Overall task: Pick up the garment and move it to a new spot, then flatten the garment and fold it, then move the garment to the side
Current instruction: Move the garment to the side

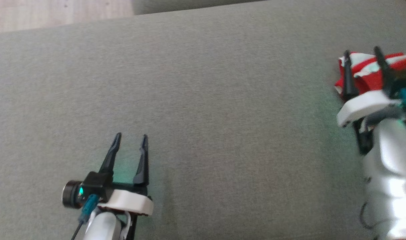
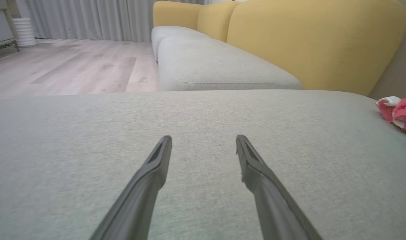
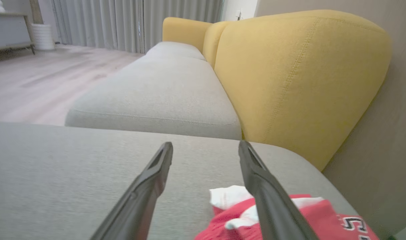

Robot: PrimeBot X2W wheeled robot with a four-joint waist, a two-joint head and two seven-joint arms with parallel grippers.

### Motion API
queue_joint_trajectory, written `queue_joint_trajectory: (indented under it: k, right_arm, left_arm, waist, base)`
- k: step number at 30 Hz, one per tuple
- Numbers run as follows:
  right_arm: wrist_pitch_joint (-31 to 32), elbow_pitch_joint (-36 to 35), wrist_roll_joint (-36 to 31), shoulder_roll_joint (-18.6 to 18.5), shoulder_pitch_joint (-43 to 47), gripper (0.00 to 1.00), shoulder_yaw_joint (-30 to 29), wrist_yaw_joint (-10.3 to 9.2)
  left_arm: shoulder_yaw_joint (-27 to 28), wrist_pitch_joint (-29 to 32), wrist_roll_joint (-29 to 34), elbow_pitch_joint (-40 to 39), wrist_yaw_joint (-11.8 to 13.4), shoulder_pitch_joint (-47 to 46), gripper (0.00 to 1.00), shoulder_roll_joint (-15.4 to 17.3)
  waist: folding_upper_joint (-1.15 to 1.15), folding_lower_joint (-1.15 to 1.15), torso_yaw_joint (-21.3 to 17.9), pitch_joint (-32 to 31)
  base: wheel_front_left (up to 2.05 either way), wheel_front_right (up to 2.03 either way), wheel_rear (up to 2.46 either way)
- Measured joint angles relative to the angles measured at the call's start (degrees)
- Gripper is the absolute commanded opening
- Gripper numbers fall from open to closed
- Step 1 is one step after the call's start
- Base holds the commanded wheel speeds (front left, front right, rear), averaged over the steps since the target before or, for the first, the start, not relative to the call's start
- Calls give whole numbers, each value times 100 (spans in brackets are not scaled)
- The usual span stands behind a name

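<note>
Risk, as judged: the right gripper (image 1: 361, 50), jaws wide apart, is placed over the garment (image 1: 364, 78), with its fingers seen across the fabric. Contact cannot be told. If the arm is lifted carelessly, a fold could be snagged and the bundle dragged open. The garment is set at the far right of the grey cushion (image 1: 223, 116), close to the rounded edge by the wall, so it could be tipped off by a nudge. The left gripper (image 1: 131, 136), jaws also apart and empty, is held well apart over bare cushion. The garment is seen as red with white trim, bunched in a loose, uneven fold, with black-and-white lettering partly shown in the right wrist view. It is not gripped.
</note>
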Motion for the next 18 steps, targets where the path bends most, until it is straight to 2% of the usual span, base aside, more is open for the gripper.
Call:
queue_joint_trajectory:
  k: [3,6,12,18]
  right_arm:
    - [-10,-770,229,326,555,100,59,0]
    - [-16,-1221,425,430,1166,100,178,0]
    - [-16,-1389,887,486,2211,100,437,0]
    - [-16,-1582,1224,532,2456,100,681,0]
  left_arm:
    - [156,0,-13,-20,100,118,100,0]
    - [236,0,-27,-29,141,197,100,1]
    - [379,0,-27,-9,271,349,100,-1]
    - [526,0,-15,2,350,400,100,-2]
  waist:
    - [0,0,147,-73]
    - [0,0,304,-147]
    - [0,0,566,-304]
    - [0,0,749,-499]
  base:
    - [0,0,0]
    - [0,0,0]
    - [0,0,0]
    - [0,0,0]
